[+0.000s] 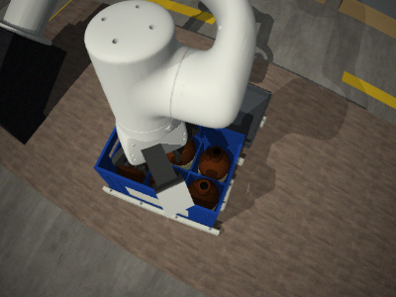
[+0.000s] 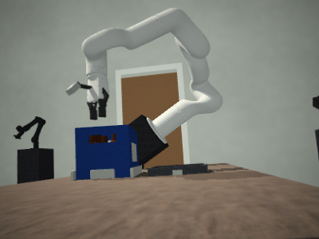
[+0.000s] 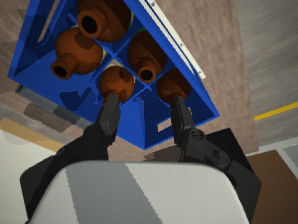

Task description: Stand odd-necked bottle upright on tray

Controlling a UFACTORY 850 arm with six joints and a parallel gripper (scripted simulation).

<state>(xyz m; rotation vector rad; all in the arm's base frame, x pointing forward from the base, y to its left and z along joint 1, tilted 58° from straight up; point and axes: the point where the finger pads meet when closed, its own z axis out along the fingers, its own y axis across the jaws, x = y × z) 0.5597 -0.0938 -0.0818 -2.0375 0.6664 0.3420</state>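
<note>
Overhead, the arched arm [image 2: 187, 40] hangs its tool [image 2: 97, 109] (fingers spread, holding nothing) above the blue crate [image 2: 105, 153].

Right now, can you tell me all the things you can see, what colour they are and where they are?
crate: one, blue, on the wooden table, standing between pale strips and blocks
bottles: five, brown, all inside the crate's compartments
tray: one, dark grey, flat on the table just beyond the crate
table: one, brown wood, under everything
door: one, brown with white frame, back wall
arm: one, white, arched over the crate
gripper: one, black, jaws partly open, hovering above the crate, holding nothing
</note>
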